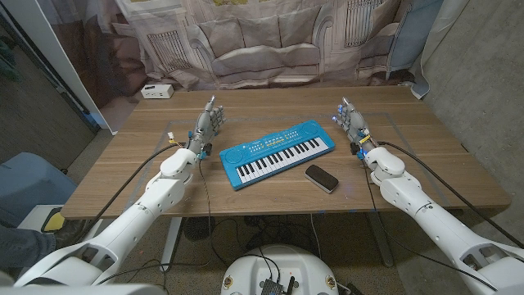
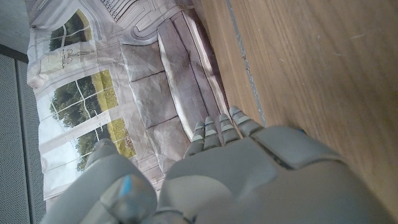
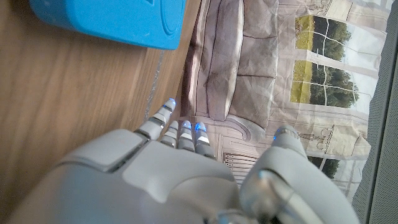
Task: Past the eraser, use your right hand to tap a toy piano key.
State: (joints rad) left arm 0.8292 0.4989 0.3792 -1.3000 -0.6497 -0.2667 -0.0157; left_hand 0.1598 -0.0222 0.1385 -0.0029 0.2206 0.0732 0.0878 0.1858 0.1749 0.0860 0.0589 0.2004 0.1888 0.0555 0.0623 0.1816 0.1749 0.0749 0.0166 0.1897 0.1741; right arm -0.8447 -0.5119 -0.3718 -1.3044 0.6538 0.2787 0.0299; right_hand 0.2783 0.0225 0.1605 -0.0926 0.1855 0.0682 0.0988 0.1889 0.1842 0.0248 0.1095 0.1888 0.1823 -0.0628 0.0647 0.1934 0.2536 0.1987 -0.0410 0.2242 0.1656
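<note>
The wooden worktop [image 1: 426, 156] carried a blue toy piano [image 1: 277, 153] at its centre, set at a slant. A black eraser [image 1: 321, 178] lay just beside the piano's near right corner. The left hand [image 1: 206, 129] and right hand [image 1: 354, 124] were held level on either side, fingers [image 3: 163, 116] extended and holding nothing.

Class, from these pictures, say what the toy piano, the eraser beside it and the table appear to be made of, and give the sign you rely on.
Toy piano: likely moulded plastic; uniform bright blue body with a smooth, slightly glossy edge, and white and black keys.
Eraser: dark, rounded block with a dull sheen; rubber or plastic, too small to tell.
Table: wood or wood-look laminate; brown grain lines run along a matte top.
</note>
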